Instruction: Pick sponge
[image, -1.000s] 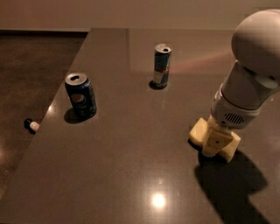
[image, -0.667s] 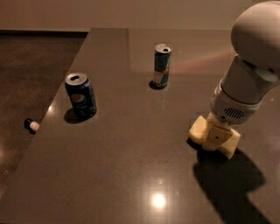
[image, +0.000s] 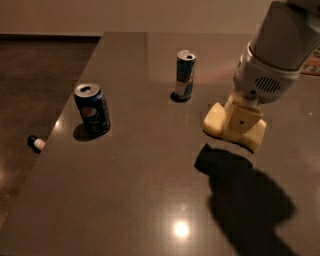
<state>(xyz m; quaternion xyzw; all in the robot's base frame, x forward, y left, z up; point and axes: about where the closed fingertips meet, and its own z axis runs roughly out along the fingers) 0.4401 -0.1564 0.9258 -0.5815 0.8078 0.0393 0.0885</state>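
The sponge (image: 214, 121) is a pale yellow foam block at the right of the camera view, lifted off the dark table (image: 125, 200). Its shadow lies apart from it on the tabletop below. My gripper (image: 241, 125) comes down from the white arm at the upper right and is shut on the sponge's middle. The sponge's two ends stick out left and right of the cream fingers. The middle of the sponge is hidden by the gripper.
A blue Pepsi can (image: 92, 110) stands upright near the table's left edge. A slim blue and white can (image: 184, 74) stands upright further back, left of the gripper. A small black and white object (image: 36, 143) lies on the floor at the left.
The gripper has risen with the sponge in it. The sponge, which lay on the table, now hangs above it with its shadow separate. The cans have not moved.
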